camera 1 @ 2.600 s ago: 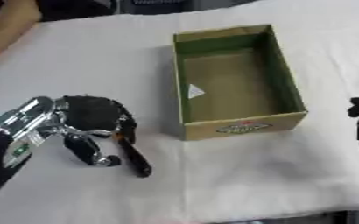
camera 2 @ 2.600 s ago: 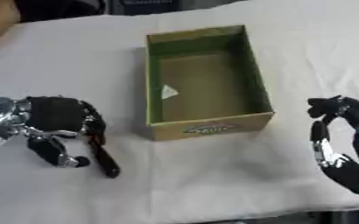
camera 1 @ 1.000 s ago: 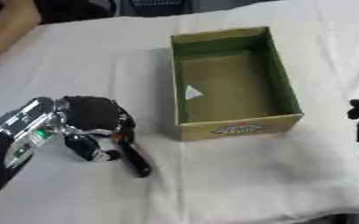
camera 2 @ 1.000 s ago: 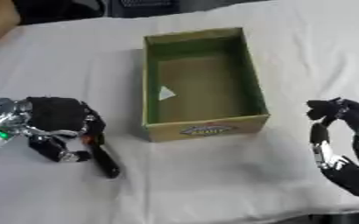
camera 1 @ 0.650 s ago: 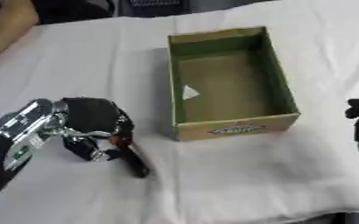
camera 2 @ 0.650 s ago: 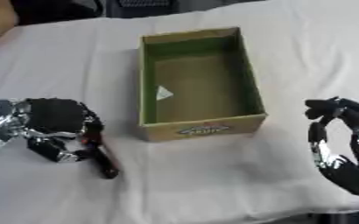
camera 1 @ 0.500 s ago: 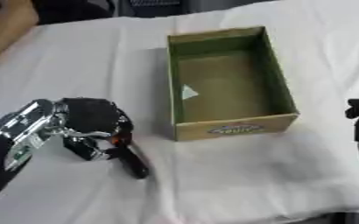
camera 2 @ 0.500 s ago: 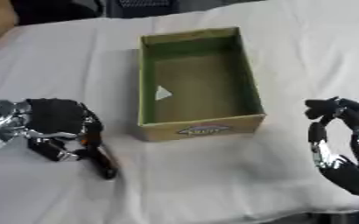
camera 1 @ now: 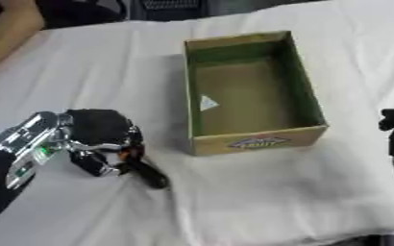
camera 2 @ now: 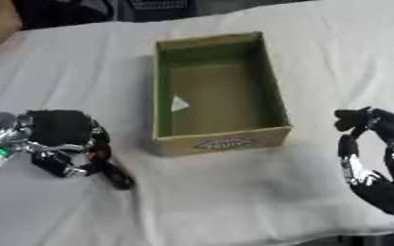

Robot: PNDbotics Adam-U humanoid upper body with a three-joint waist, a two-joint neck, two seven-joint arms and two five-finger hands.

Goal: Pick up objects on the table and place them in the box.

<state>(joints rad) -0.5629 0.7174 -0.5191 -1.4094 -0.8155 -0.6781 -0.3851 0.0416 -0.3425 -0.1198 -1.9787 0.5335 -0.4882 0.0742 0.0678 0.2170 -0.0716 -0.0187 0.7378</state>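
Observation:
An open cardboard box [camera 1: 255, 140] with a green inside stands on the white cloth at mid-table. A small white scrap [camera 1: 207, 103] lies on its floor. Left of the box, my left hand [camera 1: 95, 129] rests low on the cloth with its fingers curled round the upper end of a dark, elongated object [camera 1: 150, 175]. That object has an orange patch near the fingers, and its black tail lies on the cloth, pointing toward the front. My right hand [camera 2: 373, 185] is idle at the right edge, fingers up and relaxed, holding nothing.
A person's arm [camera 1: 7, 33] lies at the far left corner, touching nothing of mine. The white cloth [camera 1: 259, 202] spreads in front of the box down to the table's front edge. Dark shapes stand beyond the far edge.
My left hand's fingers have drawn a little closer over the dark object's upper end. The box has slid a little to the left, and my right hand has stayed put.

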